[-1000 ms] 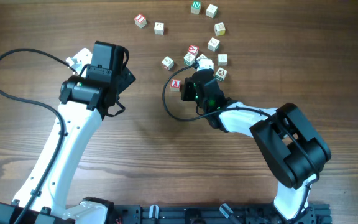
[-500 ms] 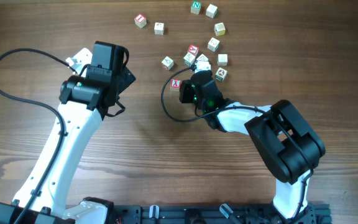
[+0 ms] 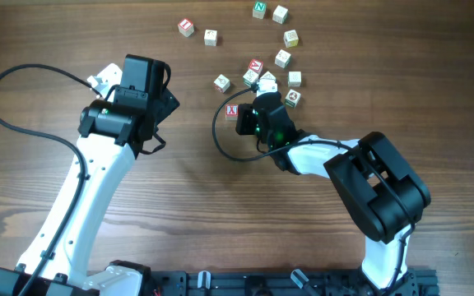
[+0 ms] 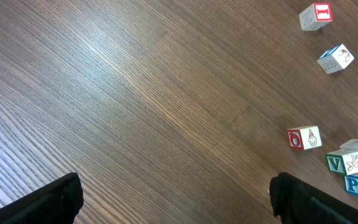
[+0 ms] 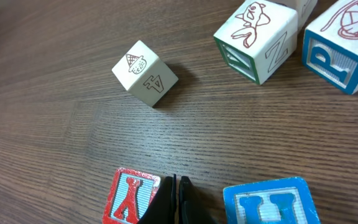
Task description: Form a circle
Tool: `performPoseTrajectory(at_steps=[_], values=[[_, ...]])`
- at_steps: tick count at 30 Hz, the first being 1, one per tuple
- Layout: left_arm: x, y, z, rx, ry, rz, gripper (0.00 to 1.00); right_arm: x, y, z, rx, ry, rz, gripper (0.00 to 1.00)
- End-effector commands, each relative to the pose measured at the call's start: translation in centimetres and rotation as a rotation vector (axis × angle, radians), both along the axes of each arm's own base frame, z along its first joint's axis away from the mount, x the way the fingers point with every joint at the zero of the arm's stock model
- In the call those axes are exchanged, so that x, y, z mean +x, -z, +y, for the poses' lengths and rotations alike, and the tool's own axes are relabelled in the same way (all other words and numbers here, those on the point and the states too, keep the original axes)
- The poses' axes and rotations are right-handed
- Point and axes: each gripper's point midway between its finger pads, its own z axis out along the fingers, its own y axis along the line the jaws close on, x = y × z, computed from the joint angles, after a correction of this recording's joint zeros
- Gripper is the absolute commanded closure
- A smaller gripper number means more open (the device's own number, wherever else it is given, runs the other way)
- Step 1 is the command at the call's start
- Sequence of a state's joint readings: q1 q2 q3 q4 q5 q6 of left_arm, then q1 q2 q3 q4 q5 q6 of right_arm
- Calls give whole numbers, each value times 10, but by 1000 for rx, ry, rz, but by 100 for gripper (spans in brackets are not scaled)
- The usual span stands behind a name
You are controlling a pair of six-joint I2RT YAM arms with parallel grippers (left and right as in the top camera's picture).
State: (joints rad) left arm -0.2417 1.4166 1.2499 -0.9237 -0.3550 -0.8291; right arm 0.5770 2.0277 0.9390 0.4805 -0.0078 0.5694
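The left hand [image 4: 176, 186] hangs over bare bench [image 3: 212, 205] with its fingers spread wide and nothing between them, well apart from the cubes.

No ring exists yet. The pieces lie loose toward the far middle and right of the bench. Furthest left are the red I cube [image 3: 186, 27] and a pale cube [image 3: 211, 36], standing apart from the others. To their right come the lone 4 cube [image 3: 222, 83] and the red X cube [image 3: 233, 112]. A tight cluster follows, with the red-topped cube [image 3: 255, 67] in it. The green N cube [image 3: 259, 9] and 5 more curve down the right side. I count 13 in the overhead view; the right arm may hide another.

The right hand [image 5: 174, 190] is closed on nothing. Its pinched fingers stand in the gap between the red X cube and the blue U cube [image 5: 272, 202], close against the X cube, though I cannot tell if they touch it.

These cubes look light, rigid and hard to damage. They should slide readily on the smooth wood, so a nudge against a flat side ought to move one. To lift one, grip 2 opposite flat faces squarely, avoiding corners where it could twist out. The clustered ones leave little finger room.

No container is in view; every cube sits directly on the bench.
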Motion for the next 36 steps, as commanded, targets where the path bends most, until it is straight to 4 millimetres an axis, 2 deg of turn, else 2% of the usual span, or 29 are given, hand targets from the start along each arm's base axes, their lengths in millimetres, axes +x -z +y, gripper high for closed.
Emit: performPoseTrajectory(at_steps=[1, 10, 11, 14, 16, 18, 21, 24, 29, 36], values=[[2, 0, 4, 13, -21, -4, 0, 3, -2, 7, -6, -38, -27, 95], [2, 0, 4, 13, -21, -4, 0, 8, -9, 6, -26, -40, -71, 96], [2, 0, 4, 13, -21, -4, 0, 10, -14, 5, -24, -34, -82, 96], [2, 0, 4, 13, -21, -4, 0, 15, -49, -2, -7, -14, -113, 95], [2, 0, 4, 13, -21, -4, 0, 17, -69, -21, -27, 35, -117, 95], [2, 0, 4, 14, -22, -4, 0, 21, -80, -37, -38, 75, -119, 95], [2, 0, 4, 14, -22, -4, 0, 24, -72, -54, -52, 103, -83, 95], [2, 0, 4, 13, -21, -4, 0, 21, -61, -60, -79, 108, -43, 95], [2, 0, 4, 13, -21, -4, 0, 22, -47, -58, -102, 87, -37, 95], [2, 0, 4, 13, -21, -4, 0, 18, -23, -45, -63, 27, 9, 95]])
